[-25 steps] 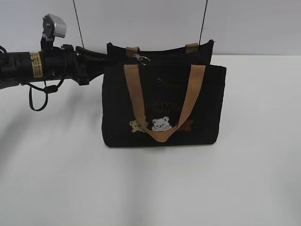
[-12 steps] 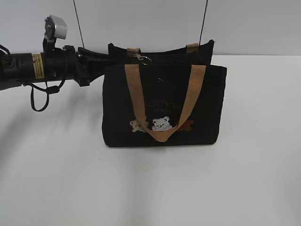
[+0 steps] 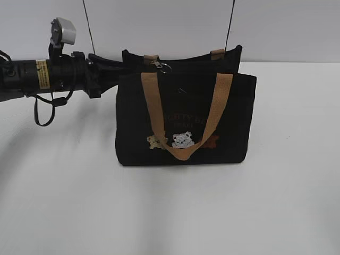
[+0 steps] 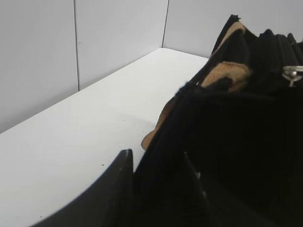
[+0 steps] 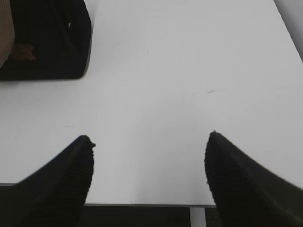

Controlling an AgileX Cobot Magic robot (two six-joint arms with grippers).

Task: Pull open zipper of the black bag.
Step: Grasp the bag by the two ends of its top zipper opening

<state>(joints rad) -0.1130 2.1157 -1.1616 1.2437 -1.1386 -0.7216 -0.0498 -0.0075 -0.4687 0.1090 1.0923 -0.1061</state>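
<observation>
The black bag (image 3: 183,119) stands upright on the white table (image 3: 170,207), its printed front and tan handles (image 3: 183,114) facing the exterior camera, and everything else is best placed from it. At the bag's upper left corner the left gripper (image 4: 158,177) reaches in level with the top edge; the wrist view shows its two dark fingers (image 4: 120,175) set narrowly on either side of a fold of the bag's black cloth, so it looks pinched on the bag's end to steady it. The zipper (image 3: 183,62) runs along the bag's top, and its silver pull (image 3: 162,66) sits near the left end, close to the held corner and just above the left handle. The right gripper (image 5: 149,156) hovers over bare table to the right of the bag with its fingers spread wide and nothing between them; only the bag's lower corner shows at the edge of its view. To do this step well, the left hold should probably be firm but low enough not to trap the zipper itself, and the bag kept upright so the top stays taut. The right gripper would then need to come over the bag's top, close on the small ring and not on a handle, and draw it straight along the top edge away from the held corner.
</observation>
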